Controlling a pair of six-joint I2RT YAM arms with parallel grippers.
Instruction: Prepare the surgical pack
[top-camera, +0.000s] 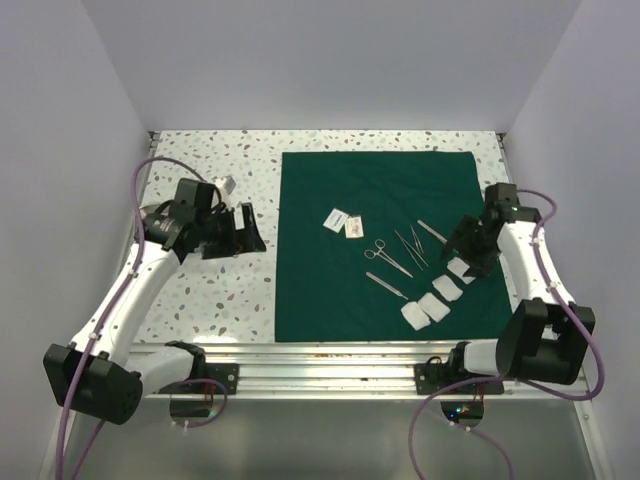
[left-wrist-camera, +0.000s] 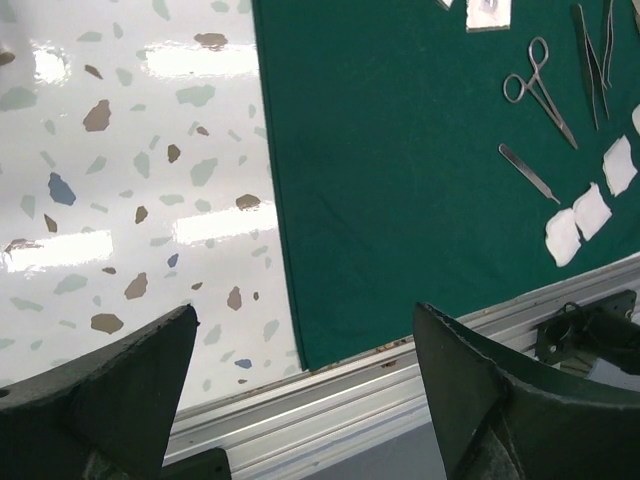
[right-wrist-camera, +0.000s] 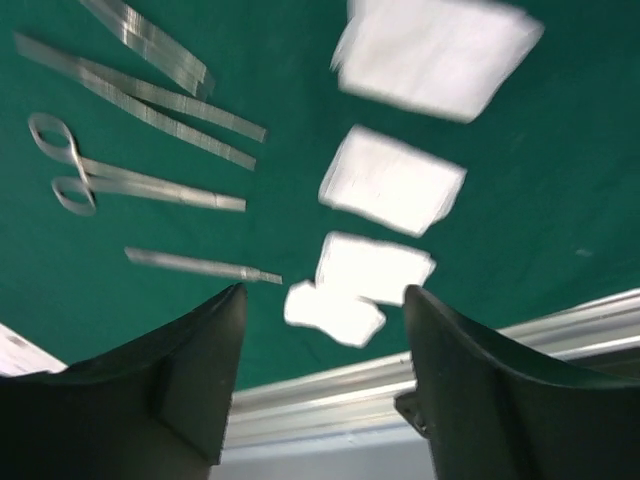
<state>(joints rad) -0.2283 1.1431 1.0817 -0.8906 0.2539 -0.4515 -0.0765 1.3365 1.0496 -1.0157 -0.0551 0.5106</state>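
The dark green drape (top-camera: 330, 280) lies flat on the speckled table, also in the left wrist view (left-wrist-camera: 400, 200) and the right wrist view (right-wrist-camera: 560, 200). On it lie steel scissors (top-camera: 386, 257), forceps (top-camera: 411, 246), a handle (top-camera: 386, 285), two small packets (top-camera: 345, 223) and several white gauze squares (top-camera: 428, 306). My left gripper (top-camera: 243, 233) is open and empty, above the bare table left of the drape's edge. My right gripper (top-camera: 470, 250) is open and empty, above the gauze (right-wrist-camera: 390, 180) at the drape's right side.
The metal rail (top-camera: 330, 360) runs along the near table edge. White walls close in the left, back and right sides. Speckled table (top-camera: 220, 290) shows left of the drape.
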